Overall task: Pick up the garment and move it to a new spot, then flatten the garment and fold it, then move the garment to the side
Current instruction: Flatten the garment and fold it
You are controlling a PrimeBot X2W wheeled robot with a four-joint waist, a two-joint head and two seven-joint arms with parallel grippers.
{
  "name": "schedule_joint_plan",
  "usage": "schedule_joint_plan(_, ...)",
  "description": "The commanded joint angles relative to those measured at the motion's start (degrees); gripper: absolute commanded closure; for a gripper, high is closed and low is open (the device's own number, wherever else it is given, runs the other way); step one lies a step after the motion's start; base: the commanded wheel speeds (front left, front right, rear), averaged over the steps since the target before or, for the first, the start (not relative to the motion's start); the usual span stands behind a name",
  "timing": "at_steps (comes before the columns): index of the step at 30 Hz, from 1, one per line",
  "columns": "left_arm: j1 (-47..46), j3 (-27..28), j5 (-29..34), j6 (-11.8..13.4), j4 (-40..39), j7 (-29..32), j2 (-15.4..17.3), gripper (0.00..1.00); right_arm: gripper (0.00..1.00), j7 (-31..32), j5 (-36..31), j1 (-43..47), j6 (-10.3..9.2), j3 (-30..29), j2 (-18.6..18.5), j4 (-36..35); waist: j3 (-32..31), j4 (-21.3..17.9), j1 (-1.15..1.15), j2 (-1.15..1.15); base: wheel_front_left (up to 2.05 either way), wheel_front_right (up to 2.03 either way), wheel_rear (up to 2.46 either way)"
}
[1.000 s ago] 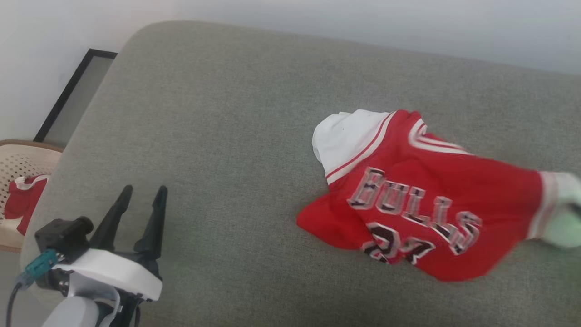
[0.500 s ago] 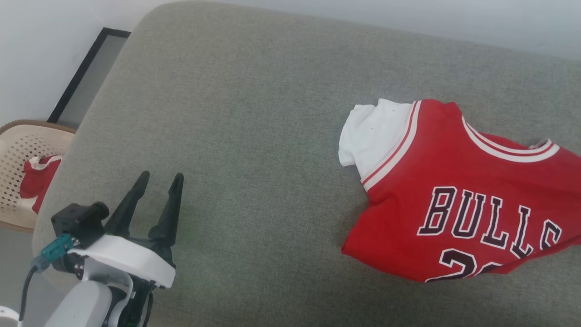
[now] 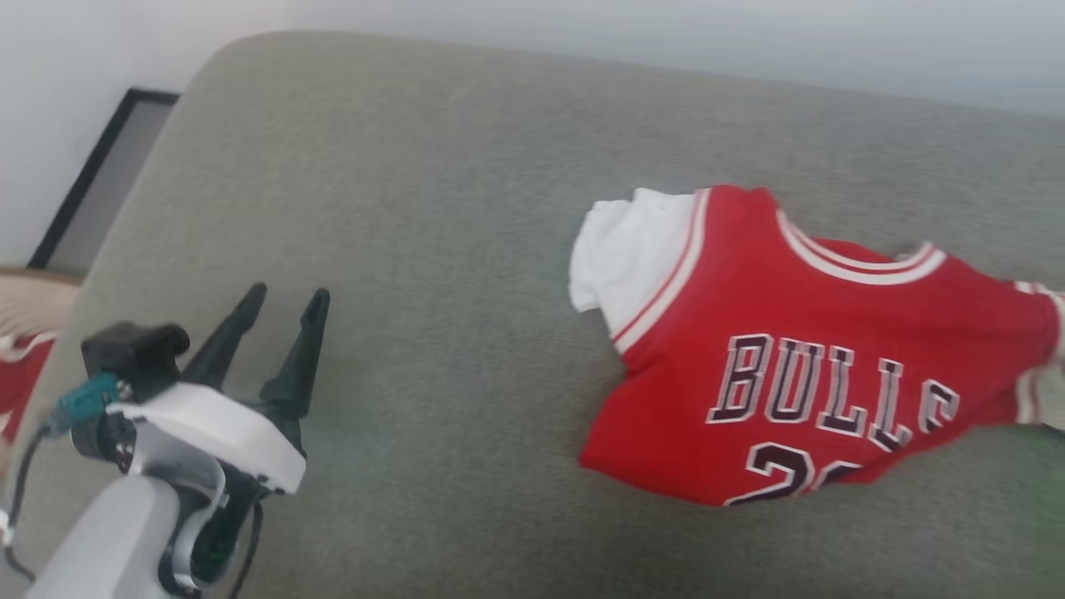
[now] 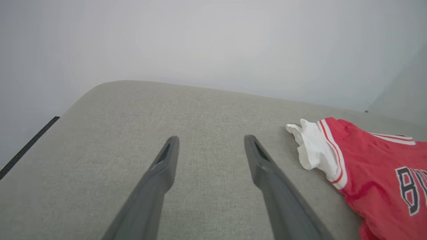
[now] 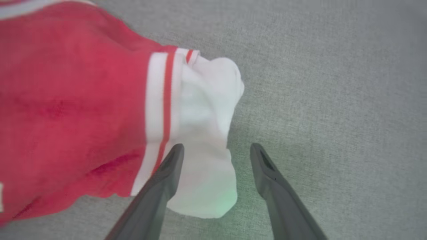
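With the garment (image 3: 790,358) rumpled on the right side of the grey cushion (image 3: 399,249), both our left gripper (image 3: 288,291) and right gripper (image 5: 217,146) spread and empty, we'd drop the right over that white sleeve (image 5: 203,110) and tug outward gently to flatten it.

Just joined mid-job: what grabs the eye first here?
The red jersey with black BULLS lettering dominates, lying rumpled on the grey cushion at the head view's right. The left gripper hangs open over bare cushion at lower left; the right gripper is open with the jersey's white sleeve partly between its fingers.
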Motion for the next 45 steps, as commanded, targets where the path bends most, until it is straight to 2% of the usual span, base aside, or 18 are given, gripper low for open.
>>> schedule_joint_plan(1, -1.4, 0.0, -0.8, 0.3, -0.9, 2.1, 0.7, 0.0, 0.0, -1.4, 0.6, 0.2, -0.04, -0.4, 1.3, -1.3, -1.4, -2.6, 0.0, 0.0, 0.0, 0.0, 0.0)
schedule_joint_plan(8, -5.7, -1.0, -1.7, 0.7, -3.0, 10.8, 4.2, 0.0, 0.0, -8.3, -1.2, 2.1, -0.04, -3.1, 7.4, -7.8, -3.3, -9.2, 0.0, 0.0, 0.0, 0.0, 0.0)
schedule_joint_plan(9, -5.7, -1.0, -1.7, 0.7, -3.0, 10.8, 4.2, 0.0, 0.0, -8.3, -1.2, 2.1, -0.04, -3.1, 7.4, -7.8, -3.3, -9.2, 0.0, 0.0, 0.0, 0.0, 0.0)
schedule_joint_plan(17, -13.0, -2.9, -1.8, -0.4, -1.1, 19.8, 6.5, 0.0, 0.0, -20.9, -6.1, 3.3, -0.04, -6.6, 17.2, -15.4, -3.5, -17.1, 0.0, 0.0, 0.0, 0.0, 0.0)
schedule_joint_plan(21, -17.4, -4.5, -2.4, -1.1, 2.5, 24.5, 6.2, 0.0, 0.0, -28.4, -10.7, 3.6, -0.03, -5.7, 21.7, -18.7, -2.5, -21.6, 0.0, 0.0, 0.0, 0.0, 0.0)
schedule_joint_plan(26, -21.6, -6.8, -2.6, -1.6, 7.8, 29.6, 4.9, 0.0, 0.0, -34.5, -15.3, 3.8, -0.03, -5.3, 25.8, -20.3, -1.0, -24.7, 0.0, 0.0, 0.0, 0.0, 0.0)
schedule_joint_plan(30, -25.2, -9.0, -2.8, -0.4, 14.8, 35.1, 3.1, 0.0, 0.0, -38.3, -18.1, 4.0, -0.03, -3.9, 28.8, -20.8, 0.8, -26.8, 0.0, 0.0, 0.0, 0.0, 0.0)
schedule_joint_plan(35, -27.2, -10.9, -2.7, 1.5, 21.9, 40.4, 1.7, 0.0, 0.0, -39.7, -18.2, 4.0, -0.04, -2.4, 30.6, -20.1, 2.5, -28.3, 0.0, 0.0, 0.0, 0.0, 0.0)
schedule_joint_plan(43, -28.5, -13.4, -2.5, 3.3, 29.9, 45.7, -0.7, 0.0, 0.0, -39.1, -18.0, 2.9, -0.04, -1.8, 30.4, -19.9, 5.0, -29.0, 0.0, 0.0, 0.0, 0.0, 0.0)
schedule_joint_plan(44, -28.6, -13.5, -2.7, 3.4, 31.0, 46.1, -1.1, 0.32, 0.0, -39.2, -17.9, 2.8, -0.03, -1.8, 30.4, -20.0, 5.2, -29.0, 0.0, 0.0, 0.0, 0.0, 0.0)
schedule_joint_plan(45, -28.7, -13.6, -2.8, 3.5, 31.9, 46.4, -1.4, 1.0, 0.0, -39.2, -18.0, 2.8, -0.04, -1.8, 30.2, -20.0, 5.4, -28.9, 0.0, 0.0, 0.0, 0.0, 0.0)
